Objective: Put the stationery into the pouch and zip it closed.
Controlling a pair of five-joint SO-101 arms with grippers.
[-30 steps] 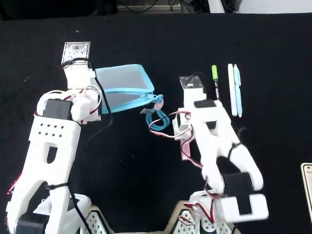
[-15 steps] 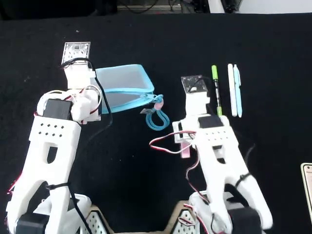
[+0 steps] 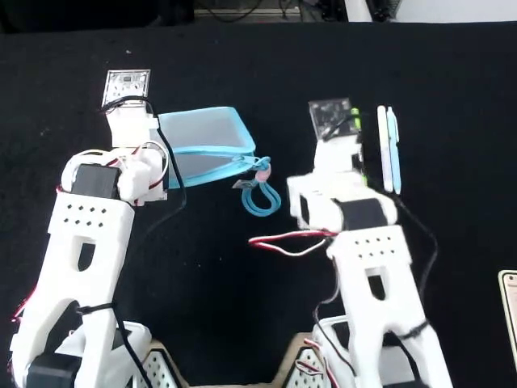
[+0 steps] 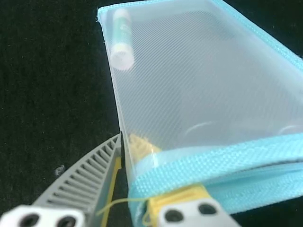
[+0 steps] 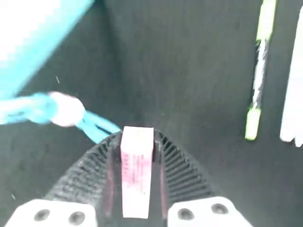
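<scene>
A translucent pouch (image 3: 206, 139) with teal zip edging lies at the left of the table, its mouth toward a blue loop strap (image 3: 260, 199). My left gripper (image 4: 124, 144) is shut on the pouch (image 4: 199, 90) at its edge, and a white tube (image 4: 121, 39) lies inside. My right gripper (image 5: 137, 137) is shut on a pink-and-white eraser (image 5: 137, 166), above the cloth between the strap (image 5: 33, 109) and a green pen (image 5: 258, 80). In the high view, the right arm (image 3: 349, 206) covers part of the green pen (image 3: 355, 117). Beside it lie a white pen (image 3: 383, 149) and a blue pen (image 3: 393, 149).
Black cloth covers the table. A pink bead (image 5: 66, 108) sits on the strap. A card edge (image 3: 510, 311) shows at the right border. Open cloth lies between the two arms and beyond the pens.
The right arm has swung toward the far side and the pens, and the eraser has gone under the arm in the high view. The left arm and pouch have not moved.
</scene>
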